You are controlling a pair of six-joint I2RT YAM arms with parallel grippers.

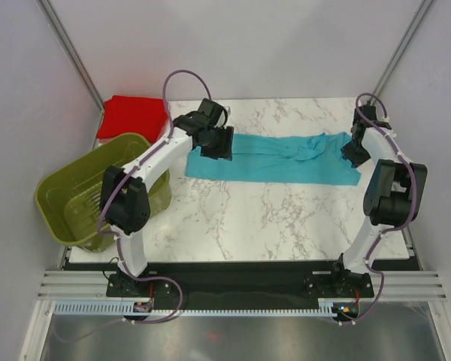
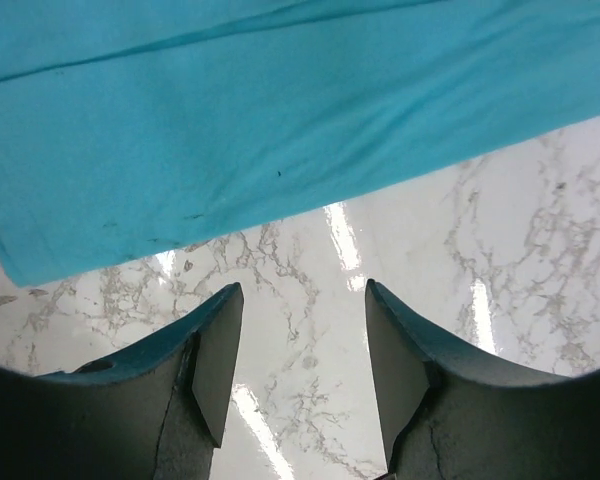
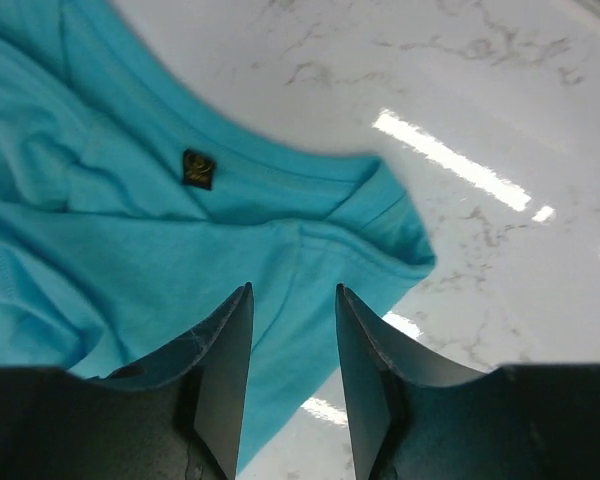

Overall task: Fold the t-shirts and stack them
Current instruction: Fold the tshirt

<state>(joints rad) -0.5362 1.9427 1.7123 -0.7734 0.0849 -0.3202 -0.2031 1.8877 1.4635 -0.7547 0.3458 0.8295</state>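
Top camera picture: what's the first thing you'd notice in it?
The turquoise t-shirt grabs the eye first, lying as a long strip across the far half of the white marble table. Next comes the bright red t-shirt, a flat bundle at the far left corner, with the olive-green basket just in front of it at the left edge.

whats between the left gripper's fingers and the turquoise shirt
Only bare marble table, as the left wrist view shows: the left gripper hangs open just short of the turquoise shirt, whose near edge lies ahead of it.
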